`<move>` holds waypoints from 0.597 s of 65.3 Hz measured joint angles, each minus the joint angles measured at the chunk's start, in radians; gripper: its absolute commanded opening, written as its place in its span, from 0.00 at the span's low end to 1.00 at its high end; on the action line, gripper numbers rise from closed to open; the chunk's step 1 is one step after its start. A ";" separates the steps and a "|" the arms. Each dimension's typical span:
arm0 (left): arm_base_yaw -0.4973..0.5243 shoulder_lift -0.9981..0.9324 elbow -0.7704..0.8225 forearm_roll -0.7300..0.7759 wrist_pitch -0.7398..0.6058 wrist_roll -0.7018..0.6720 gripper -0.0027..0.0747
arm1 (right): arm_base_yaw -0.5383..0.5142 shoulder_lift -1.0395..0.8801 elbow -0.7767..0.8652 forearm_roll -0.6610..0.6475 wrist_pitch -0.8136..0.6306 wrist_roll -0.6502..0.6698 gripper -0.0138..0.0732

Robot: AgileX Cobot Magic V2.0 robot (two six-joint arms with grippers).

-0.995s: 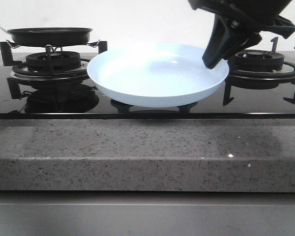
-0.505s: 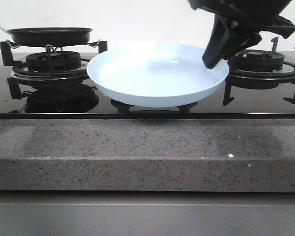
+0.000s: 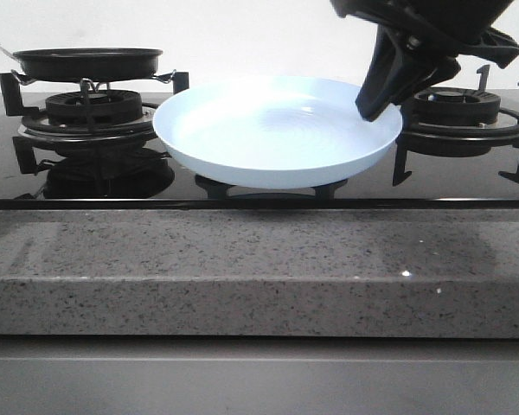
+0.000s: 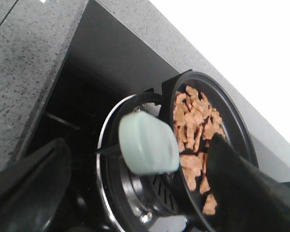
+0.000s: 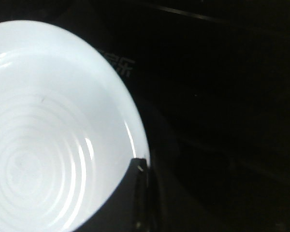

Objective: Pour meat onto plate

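Pale-blue plate (image 3: 277, 130) pinched by right end effector (image 3: 369, 109).

You are looking at one pale-blue plate (image 3: 277, 130), one black frying pan (image 3: 86, 62) holding many pieces of meat (image 4: 195, 140), two gas burners, left (image 3: 91, 108) and right (image 3: 457, 105), and one pale-green pan handle (image 4: 147, 144).

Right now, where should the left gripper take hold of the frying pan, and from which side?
Probably at the pale-green handle end, coming from the pan's outer left side. It juts out past the burner, clear of the frying pan and the meat, between the open left gripper fingers.
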 measured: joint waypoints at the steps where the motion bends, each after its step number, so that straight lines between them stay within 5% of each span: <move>1: 0.000 0.006 -0.003 -0.012 0.003 0.005 0.77 | 0.000 0.000 0.000 0.000 0.000 0.000 0.08; 30: 0.000 0.126 -0.035 -0.261 0.063 0.079 0.76 | 0.000 0.000 0.000 0.002 0.000 0.000 0.08; 39: 0.000 0.128 -0.036 -0.275 0.076 0.082 0.63 | 0.000 0.000 0.000 0.002 0.000 0.000 0.08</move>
